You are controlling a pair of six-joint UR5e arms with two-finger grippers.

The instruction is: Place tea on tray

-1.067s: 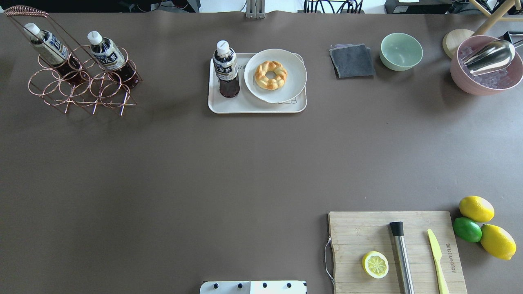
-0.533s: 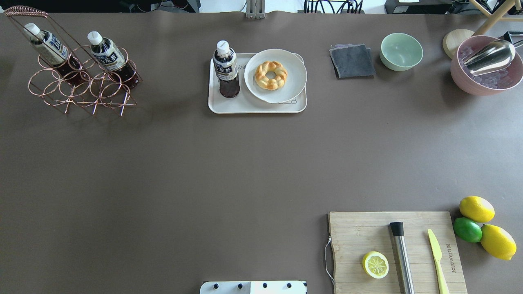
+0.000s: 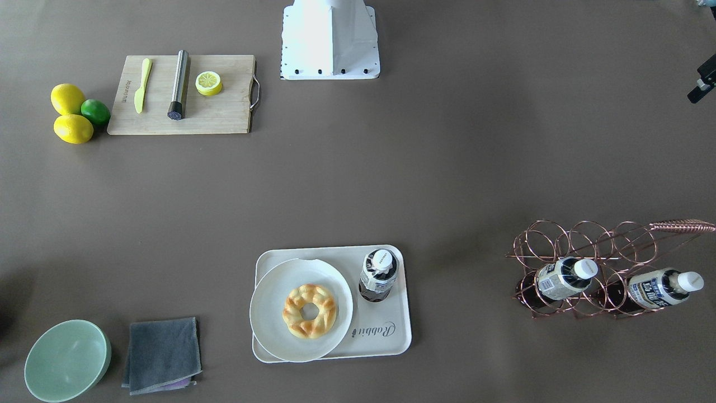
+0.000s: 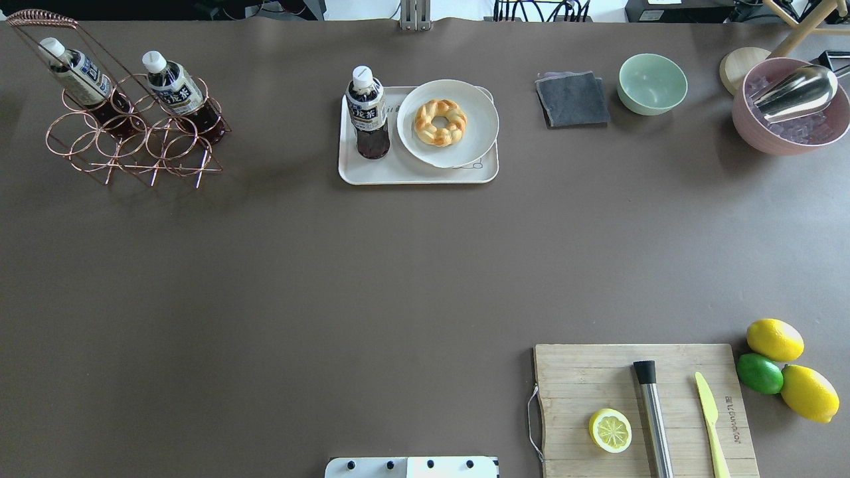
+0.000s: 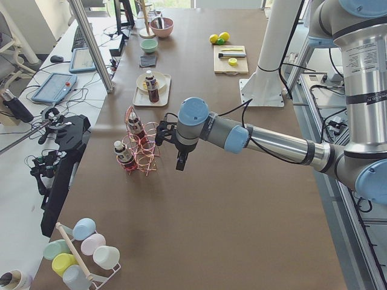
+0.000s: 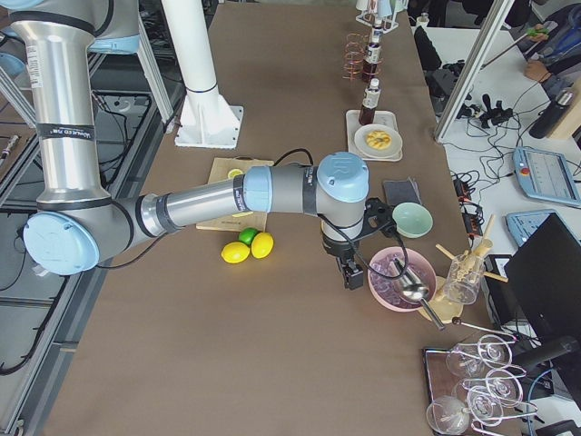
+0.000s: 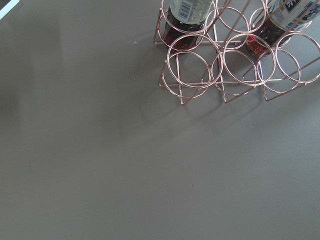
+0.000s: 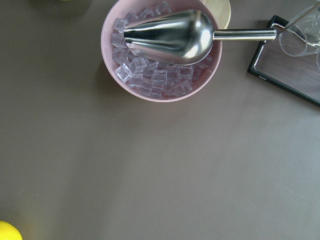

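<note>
So the tea (image 4: 367,113) was standing upright on the tray (image 4: 412,174), at the end nearest the wire rack (image 4: 133,143), cap up and nothing gripping it. Right beside it on the same tray sat a round white plate (image 4: 478,126) with a braided donut (image 4: 440,122) on it; bottle and plate looked really close, but I couldn't tell if they touched. Two more bottles just like it (image 4: 80,76) (image 4: 176,86) were standing upright in the copper rack, well off to the robot's left on the tabletop (image 4: 332,279). Both arms were nowhere near the tray. The left arm's fingers (image 5: 180,162) hung over bare tabletop beside the rack, and its wrist camera looked straight down on the rack's rings and brown surface. The right arm's fingers (image 6: 349,272) hovered next to the pink bowl (image 4: 747,129) full of ice cubes with a metal scoop (image 8: 170,35) resting in it. Both pairs of fingers were spread open, though they only showed up small in the side shots. Over on the robot's right, the cutting board (image 4: 597,372) had a lemon half (image 4: 610,430) on it.
</note>
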